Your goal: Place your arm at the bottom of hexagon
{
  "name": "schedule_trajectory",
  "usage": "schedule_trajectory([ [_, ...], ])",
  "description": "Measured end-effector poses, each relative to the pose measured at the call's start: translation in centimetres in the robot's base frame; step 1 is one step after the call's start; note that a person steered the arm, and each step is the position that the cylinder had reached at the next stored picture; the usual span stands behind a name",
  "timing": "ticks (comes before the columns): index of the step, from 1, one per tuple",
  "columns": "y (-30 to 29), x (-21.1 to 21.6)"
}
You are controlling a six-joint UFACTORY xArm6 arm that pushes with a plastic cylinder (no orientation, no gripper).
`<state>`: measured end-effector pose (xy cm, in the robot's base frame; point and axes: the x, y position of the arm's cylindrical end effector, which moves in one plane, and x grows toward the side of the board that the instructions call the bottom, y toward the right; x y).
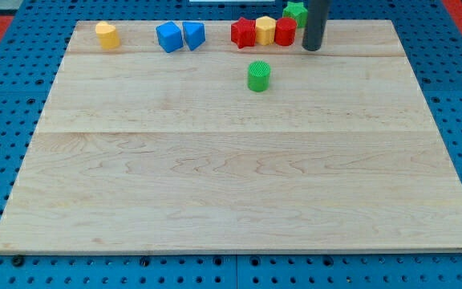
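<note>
My tip (312,48) rests on the board near the view's top, right of centre. Just to its left runs a tight row of three: a red star-like block (243,33), a yellow hexagon-like block (265,30) and a red block (285,32). The tip is right of that red block, very near it, and so to the right of the hexagon and slightly lower. A green block (295,12) sits at the board's top edge, up and left of the tip, partly hidden by the rod. A green cylinder (258,76) stands alone below the row.
Two blue blocks (168,37) (193,34) sit side by side at the top, left of the row. Another yellow block (107,35) is near the top left corner. The wooden board (231,177) lies on a blue pegboard surface.
</note>
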<state>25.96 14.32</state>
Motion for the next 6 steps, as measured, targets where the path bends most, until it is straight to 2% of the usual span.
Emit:
schedule_trajectory([
  [4, 0.9, -0.2],
  [5, -1.6, -0.5],
  [6, -6.7, 0.5],
])
